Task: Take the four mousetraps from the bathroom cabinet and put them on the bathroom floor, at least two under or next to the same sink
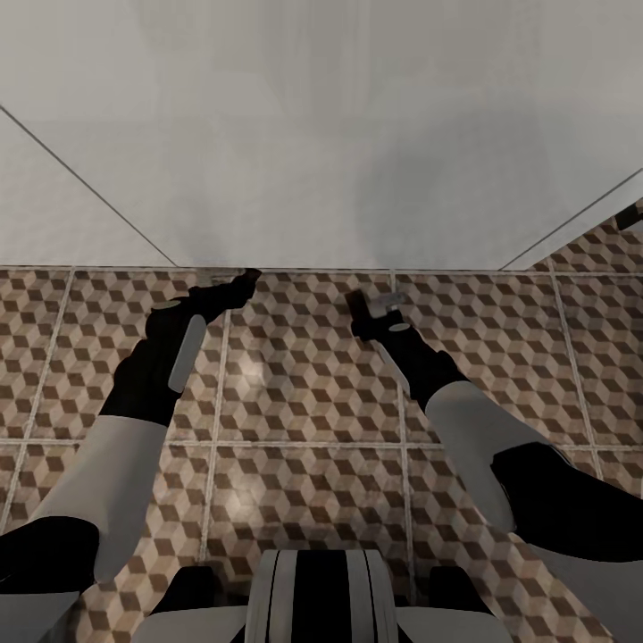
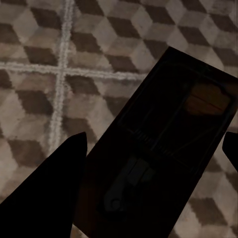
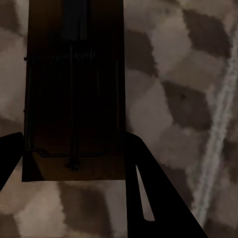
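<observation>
Gripping a mousetrap (image 2: 163,148), the left gripper (image 1: 243,284) has its dark fingers (image 2: 44,193) closed on either side of the board, w/ wire parts visible on top. A second mousetrap (image 3: 74,89) sits clamped between the right gripper (image 1: 362,313) fingers (image 3: 153,198). Both traps hang above the bathroom floor (image 1: 304,375), cube-pattern tiles w/ pale grout. Rel. to that floor, both grippers hover near its far edge, where a pale wall (image 1: 321,134) meets the tiles; robot base (image 1: 321,598) at the near edge.
</observation>
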### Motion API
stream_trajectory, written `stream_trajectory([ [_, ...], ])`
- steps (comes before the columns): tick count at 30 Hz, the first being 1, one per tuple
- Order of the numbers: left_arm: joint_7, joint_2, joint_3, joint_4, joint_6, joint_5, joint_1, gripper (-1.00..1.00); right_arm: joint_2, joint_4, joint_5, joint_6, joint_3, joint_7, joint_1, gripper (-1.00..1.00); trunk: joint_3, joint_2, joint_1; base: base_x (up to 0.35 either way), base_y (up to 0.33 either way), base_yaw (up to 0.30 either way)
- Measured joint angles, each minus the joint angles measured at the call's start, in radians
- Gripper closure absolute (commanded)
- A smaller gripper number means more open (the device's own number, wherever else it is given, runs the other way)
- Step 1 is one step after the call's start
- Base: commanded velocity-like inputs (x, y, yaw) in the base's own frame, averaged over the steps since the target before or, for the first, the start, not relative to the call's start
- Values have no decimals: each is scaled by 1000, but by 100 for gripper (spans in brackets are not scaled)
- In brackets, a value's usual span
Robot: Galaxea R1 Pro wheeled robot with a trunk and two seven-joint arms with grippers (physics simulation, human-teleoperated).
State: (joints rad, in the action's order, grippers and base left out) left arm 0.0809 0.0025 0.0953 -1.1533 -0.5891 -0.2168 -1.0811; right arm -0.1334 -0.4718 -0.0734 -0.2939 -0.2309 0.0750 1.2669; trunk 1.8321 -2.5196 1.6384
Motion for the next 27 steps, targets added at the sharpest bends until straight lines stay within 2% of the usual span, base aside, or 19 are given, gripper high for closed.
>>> stream_trajectory([
  [5, -1, -1, -4, 44, 2, 0, 0, 100, -1, -8, 0, 19, -1, -1, 0, 100, 0, 0, 0, 0, 0, 0],
  [9, -2, -6, -7, 118, 6, 0, 0, 100, -2, -25, 1, 23, -2, -1, 0, 100, 0, 0, 0, 0, 0, 0],
  [11, -2, -11, -8, 155, 20, 0, 0, 100, -2, -37, 1, 23, -3, -1, 0, 100, 0, 0, 0, 0, 0, 0],
  [16, -1, -32, -10, 290, 113, 1, -1, 100, -2, -66, 1, 23, -4, -1, 0, 100, 0, 0, 0, 0, 0, 0],
  [27, 4, -35, -11, 431, 136, 2, -5, 100, -3, -73, 2, 23, -5, -1, 0, 100, 0, 0, 0, 0, 0, 0],
])
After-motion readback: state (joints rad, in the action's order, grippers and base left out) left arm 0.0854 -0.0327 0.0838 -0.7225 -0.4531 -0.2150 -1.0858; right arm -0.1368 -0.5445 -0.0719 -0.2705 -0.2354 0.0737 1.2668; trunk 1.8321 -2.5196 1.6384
